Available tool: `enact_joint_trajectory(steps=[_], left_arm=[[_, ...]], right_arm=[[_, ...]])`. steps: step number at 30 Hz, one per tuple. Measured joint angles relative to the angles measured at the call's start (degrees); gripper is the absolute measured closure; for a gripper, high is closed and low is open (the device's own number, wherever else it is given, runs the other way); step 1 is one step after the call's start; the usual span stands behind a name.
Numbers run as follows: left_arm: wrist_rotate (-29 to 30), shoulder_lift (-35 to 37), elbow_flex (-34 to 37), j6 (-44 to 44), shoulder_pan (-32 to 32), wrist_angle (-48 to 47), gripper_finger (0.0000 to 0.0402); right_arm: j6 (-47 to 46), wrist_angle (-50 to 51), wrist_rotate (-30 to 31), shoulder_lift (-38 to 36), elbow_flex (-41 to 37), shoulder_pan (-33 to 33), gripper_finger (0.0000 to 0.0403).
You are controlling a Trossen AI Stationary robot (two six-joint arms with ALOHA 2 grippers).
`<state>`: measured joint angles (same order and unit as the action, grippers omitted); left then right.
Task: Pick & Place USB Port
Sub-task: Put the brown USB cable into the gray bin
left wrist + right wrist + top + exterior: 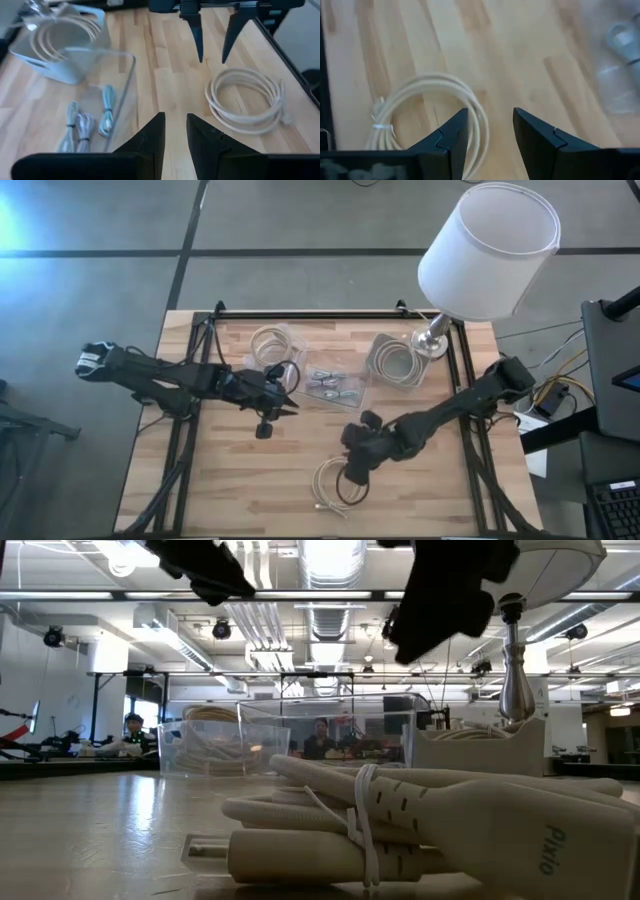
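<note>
Several small grey USB pieces (335, 387) lie in a shallow clear tray (352, 370) at the table's middle; the left wrist view shows them (87, 125) too. A cream coiled cable (338, 485) lies flat on the wood near the near edge, tied with a band (365, 820). My right gripper (352, 467) hovers open just above this coil (435, 107), touching nothing. My left gripper (288, 398) is nearly shut beside the tray's left edge, above the table (175, 132).
A clear tray (270, 343) and a pale bin (395, 360), each with a coiled cable, stand toward the far edge. A white-shaded lamp (490, 250) stands at the far right corner on its base (432, 340). Black rails (190, 430) run along the table's sides. Bare wood lies near left.
</note>
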<state>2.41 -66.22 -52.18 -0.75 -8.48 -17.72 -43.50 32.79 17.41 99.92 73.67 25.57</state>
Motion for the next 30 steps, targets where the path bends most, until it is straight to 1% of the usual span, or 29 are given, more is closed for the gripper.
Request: enact_joint_trajectory(steps=[2, 5, 7, 11, 15, 18, 22, 26, 30], left_arm=[[-0.1, 0.0, 1.3, 0.0, -0.6, 0.2, 0.0321], [-0.1, 0.0, 3.9, 1.2, -1.7, 1.4, 0.0321], [-0.1, 0.0, 6.1, 2.5, -2.4, 3.2, 0.0321], [-0.1, 0.0, 11.0, 3.2, -3.7, 10.5, 0.0321], [-0.1, 0.0, 15.8, 3.4, -4.4, 19.7, 0.0321], [0.0, 0.0, 18.2, 3.9, -4.4, 24.0, 0.0321], [0.0, 0.0, 19.8, 4.6, -4.4, 26.9, 0.0321], [0.0, 0.0, 20.1, 5.3, -4.4, 27.0, 0.0321], [0.0, 0.0, 20.1, 5.3, -4.4, 27.2, 0.0321]], right_arm=[[0.0, -0.8, -1.9, 2.1, 0.0, 0.1, 0.0257], [-2.3, -0.7, -6.9, 4.7, 0.6, 0.1, 0.0260], [-3.3, -0.6, -8.6, 6.2, 0.8, 0.0, 0.0262], [-3.3, -0.3, -9.4, 8.4, 0.8, 0.1, 0.0264], [-5.7, -0.8, -10.6, 9.9, 0.8, 0.0, 0.0262], [-5.9, -1.4, -10.8, 11.4, 0.8, 0.0, 0.0262], [-5.5, -1.8, -11.3, 14.3, 0.8, 0.0, 0.0264], [-5.4, -2.2, -11.0, 16.0, 1.1, -0.1, 0.0265], [-4.7, -2.2, -11.1, 16.2, 1.1, -0.4, 0.0284]])
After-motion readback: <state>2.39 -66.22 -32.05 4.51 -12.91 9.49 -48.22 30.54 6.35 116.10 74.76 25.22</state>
